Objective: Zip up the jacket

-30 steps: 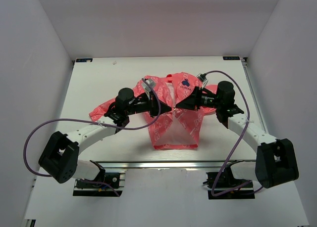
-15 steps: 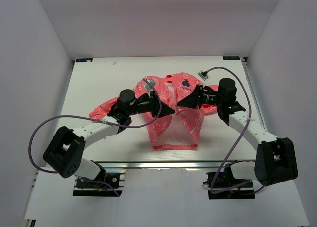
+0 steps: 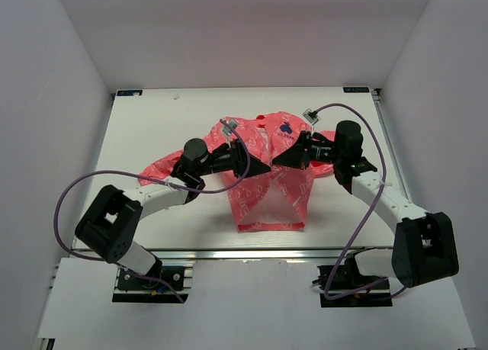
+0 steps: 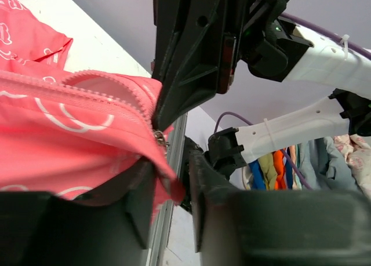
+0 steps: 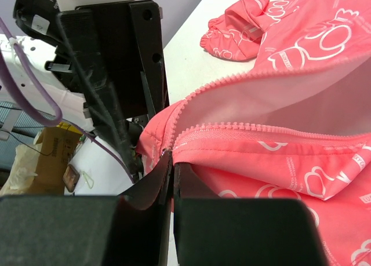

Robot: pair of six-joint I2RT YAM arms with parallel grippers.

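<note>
Jacket (image 3: 267, 205): spread in the middle of the desk (image 3: 152, 129), emblem (image 3: 286, 127) toward the far side, hem toward the arms, one sleeve (image 3: 156, 169) trailing out to the left.
Left pincer (image 3: 258, 169): over the jacket's midline, jaws part way apart; a fold of pink fabric lies in the gap, loose rather than pinched, as far as the wrist view shows.
Right pincer (image 3: 278, 161): just beside the left one, tip to tip, jaws closed flat on a thin edge of the jacket next to the zip.
Slider (image 4: 158, 139): small metal piece at the point where the two rows meet, right at the pincer tips.
Teeth (image 5: 261, 75): two rows, joined only at the slider, then spreading apart, one arching up, the other running level, pale lining showing between them.
Done so far: front lifted high off the desk, zip found, one side gripped; slider seated on the rows, by the look of it.
Left to do: nearly the whole run, judging by the open stretch in both wrist views; slider to be pulled along while the other side is kept taut.
Unclear: how much of the zip lies closed behind the slider, hidden by both pincers from above.
Risk: thin fabric near the slider, likely to catch in it if slack.
</note>
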